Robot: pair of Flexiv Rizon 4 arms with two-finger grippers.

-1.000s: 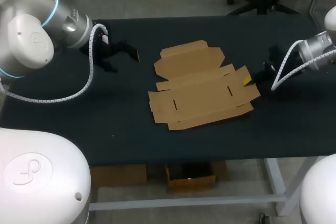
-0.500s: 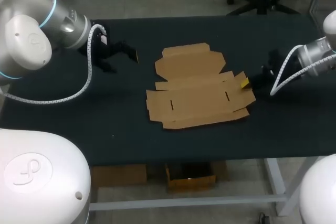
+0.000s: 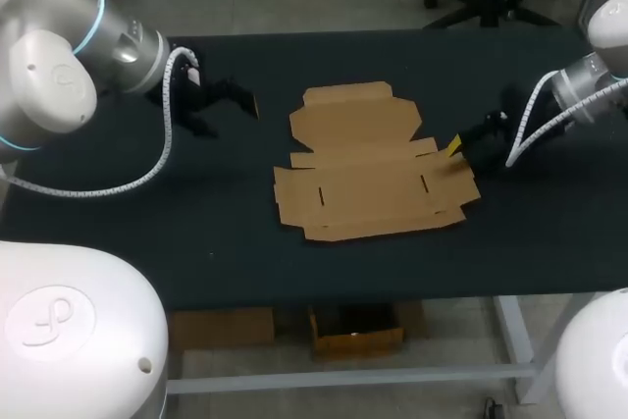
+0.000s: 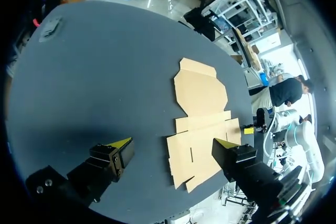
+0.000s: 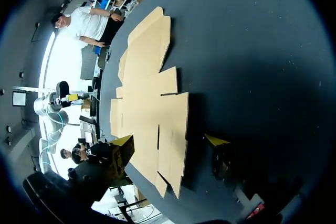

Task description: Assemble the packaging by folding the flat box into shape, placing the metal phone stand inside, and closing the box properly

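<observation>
- While the box (image 3: 368, 164) lies flat and unfolded on the table (image 3: 147, 223), the left gripper (image 4: 173, 142) hangs well apart from it, with the box ahead of its fingers, which are spread wide and empty.
- The right gripper (image 5: 169, 140) is at the box's edge, its fingers apart and gripping nothing.
- The cardboard's edge lies between and ahead of the right gripper's fingers.
- I cannot tell whether a tip touches the cardboard.

Can't make out both tips of the right gripper (image 3: 469, 150) from overhead, only one yellow tip, the other lost against the dark table (image 3: 392, 66). Can make out both fingers of the left gripper (image 3: 228, 113) from there. From the right wrist, losing a strip of the flat box (image 5: 147, 93) under one finger (image 5: 118, 153). From the left wrist, box corner tucked behind the far finger (image 4: 236, 157).
</observation>
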